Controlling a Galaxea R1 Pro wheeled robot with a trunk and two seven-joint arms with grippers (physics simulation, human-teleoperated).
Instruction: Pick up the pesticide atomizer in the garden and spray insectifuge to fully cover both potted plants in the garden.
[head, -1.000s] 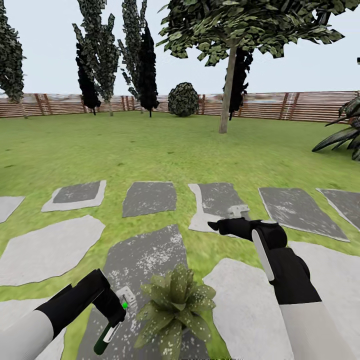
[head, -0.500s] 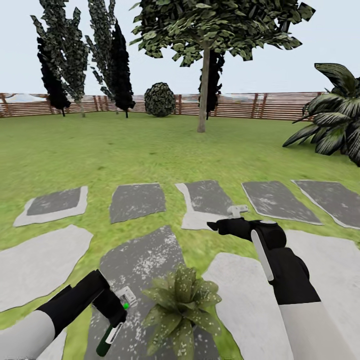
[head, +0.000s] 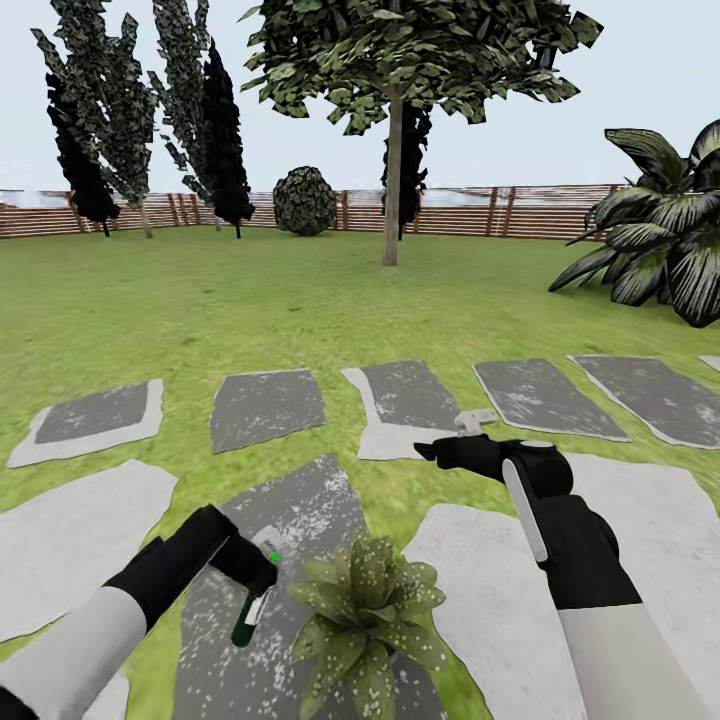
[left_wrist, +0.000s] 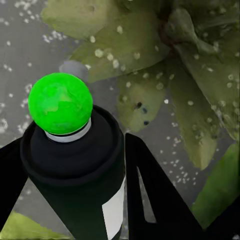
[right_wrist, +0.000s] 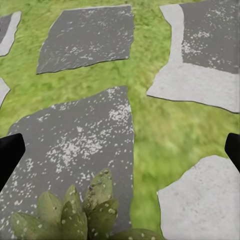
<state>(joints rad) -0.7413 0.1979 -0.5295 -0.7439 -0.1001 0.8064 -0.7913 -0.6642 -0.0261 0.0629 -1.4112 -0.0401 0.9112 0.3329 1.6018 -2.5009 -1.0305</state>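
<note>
In the head view my left gripper (head: 256, 582) is shut on the pesticide atomizer (head: 247, 617), a slim dark green bottle with a white label, tilted with its base down. Its nozzle ball glows green (head: 273, 557). In the left wrist view the atomizer (left_wrist: 75, 165) sits between the black fingers (left_wrist: 155, 200), the green ball pointing at speckled leaves (left_wrist: 165, 75). One of the potted plants (head: 368, 608), with pale-speckled leaves, stands on dark paving just right of the bottle. My right gripper (head: 428, 451) hovers open above and beyond the plant; its wrist view shows the plant (right_wrist: 82, 215) at the bottom edge, below the spread fingertips (right_wrist: 10, 155).
Grey paving stones (head: 265, 405) lie in rows across the lawn (head: 250, 300). A big palm (head: 670, 240) stands at the right, with a tree (head: 392, 150), a round bush (head: 305, 200) and dark cypresses before the slat fence (head: 450, 212).
The camera has turned right, so the scene has slid left. My left gripper with the atomizer has risen and moved closer to the speckled plant. The right arm holds its pose.
</note>
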